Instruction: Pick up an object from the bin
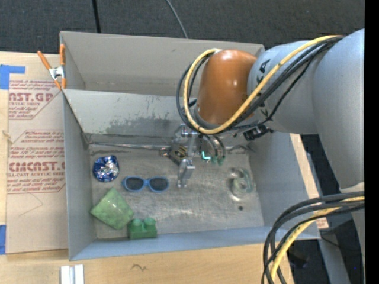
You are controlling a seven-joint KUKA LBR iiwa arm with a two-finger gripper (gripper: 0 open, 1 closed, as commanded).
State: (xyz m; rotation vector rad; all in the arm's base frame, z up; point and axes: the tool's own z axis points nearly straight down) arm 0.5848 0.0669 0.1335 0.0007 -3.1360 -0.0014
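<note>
Nearby, blue sunglasses point(145, 184) lie just beside the claw point(185, 176), green block point(142, 228) beyond.

Lab: cabled robot arm point(323, 84), grey bin point(148, 64)

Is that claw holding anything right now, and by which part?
Nothing can be seen in its grip. The gripper hangs over the bin floor, just right of the blue sunglasses and apart from them.

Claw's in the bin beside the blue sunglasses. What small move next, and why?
Probably shift the claw slightly leftward in view, over the blue sunglasses: they lie nearest, apart from other things, and the claw hangs over bare bin floor.
</note>
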